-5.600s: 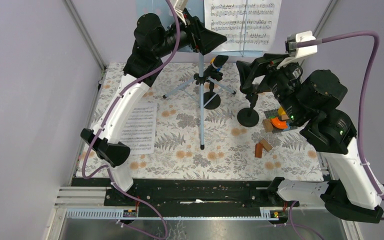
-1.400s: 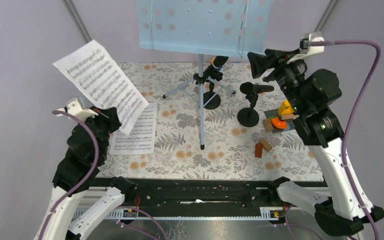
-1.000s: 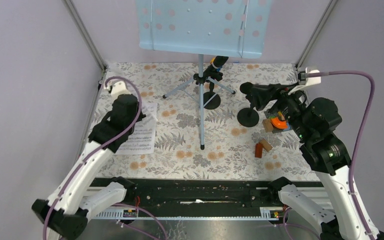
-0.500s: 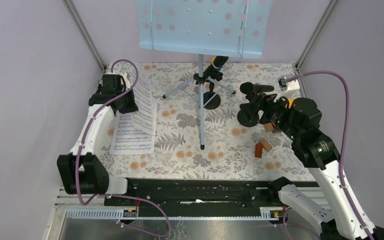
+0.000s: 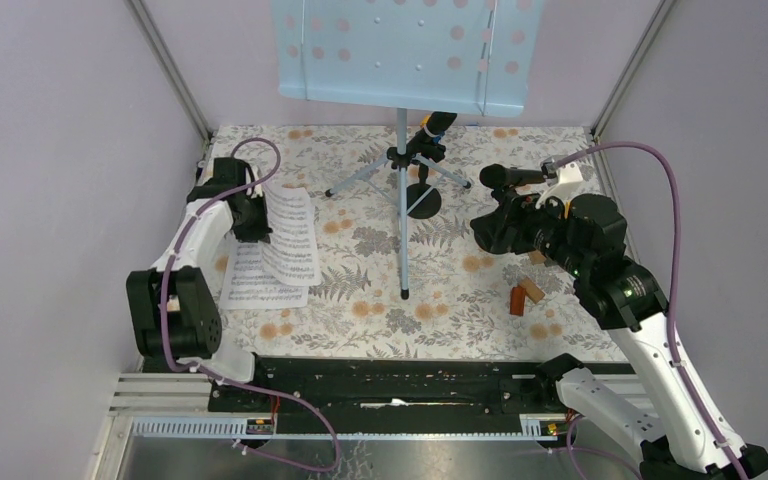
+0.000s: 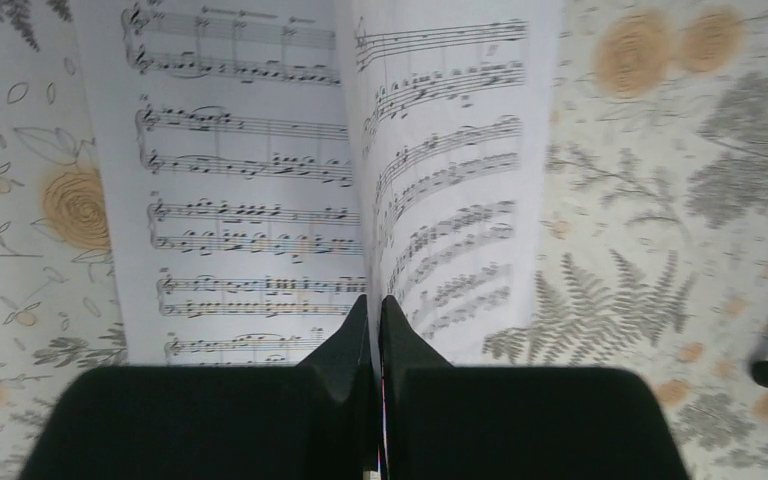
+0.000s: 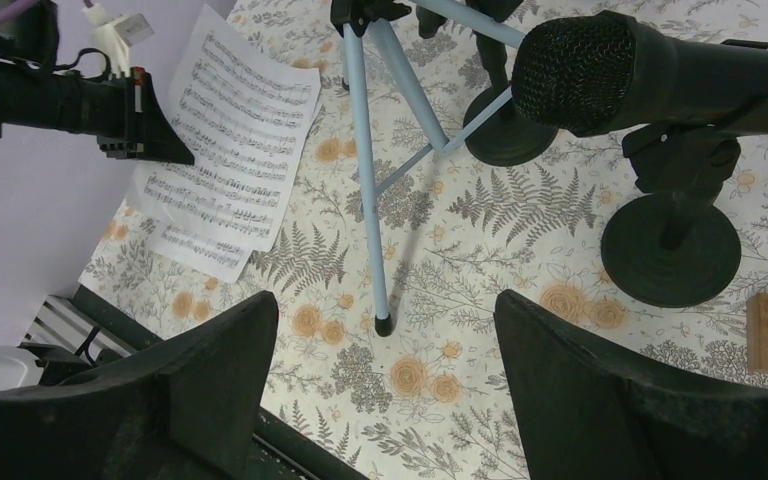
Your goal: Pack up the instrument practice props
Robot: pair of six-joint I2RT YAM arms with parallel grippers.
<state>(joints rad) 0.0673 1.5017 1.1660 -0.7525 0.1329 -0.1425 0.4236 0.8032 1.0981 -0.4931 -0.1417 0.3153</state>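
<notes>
Presently, my left gripper is pinched shut on the left edge of one white sheet-music page. That page curves away from the fingers above a second page, which lies flat on the floral table cover. Whether the two pages touch, I cannot tell. Finding: the paper looks light, limp and easily creased. Held by one edge it will droop, so I judge it should go down slowly and squarely.

My right gripper stands wide apart with nothing between its fingers. It hovers near the nearer black microphone, which lies level in its round-based holder. Judgement: the barrel is rigid and probably smooth. It should be taken across the body behind the mesh head, since a sideways pull could tip the holder. Small toy blocks sit near that holder and are not for packing.

Farther off, the thin blue-grey tripod stands mid-table, with a second microphone on its own holder just behind. Farthest, the light-blue perforated music desk carries no pages. It looks top-heavy and is best gripped at the central pole.
</notes>
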